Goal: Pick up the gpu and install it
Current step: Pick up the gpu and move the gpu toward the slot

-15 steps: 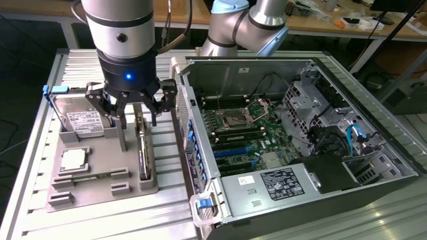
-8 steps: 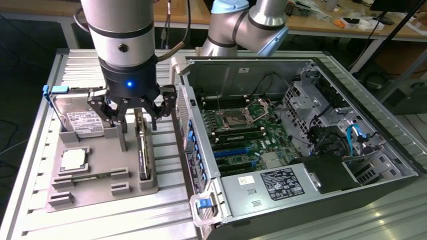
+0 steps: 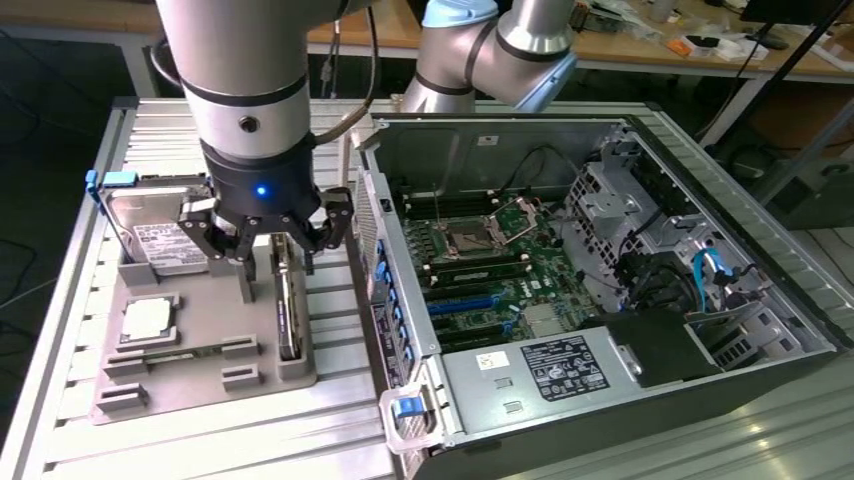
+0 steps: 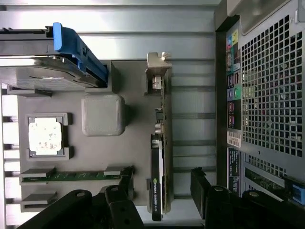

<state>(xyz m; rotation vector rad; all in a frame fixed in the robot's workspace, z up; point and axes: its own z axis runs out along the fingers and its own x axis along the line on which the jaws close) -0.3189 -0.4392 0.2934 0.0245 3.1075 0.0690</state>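
The gpu (image 3: 288,310) is a thin dark card with a silvery bracket. It stands on edge in a slot at the side of the grey holder (image 3: 200,372) nearest the computer case. My gripper (image 3: 283,250) hangs just above about the middle of its length. In the wrist view the gpu (image 4: 159,143) runs straight between my two black fingers (image 4: 125,191), one on each side of it. A gap shows on both sides, so the gripper (image 4: 162,191) is open and holds nothing.
The open computer case (image 3: 601,280) lies at the exterior view's right, its motherboard (image 3: 481,270) exposed. On the holder are a silver hard drive (image 3: 154,235) with a blue tab, a square processor chip (image 3: 144,318) and a memory stick (image 4: 71,175). The case wall (image 4: 271,95) stands close beside the gpu.
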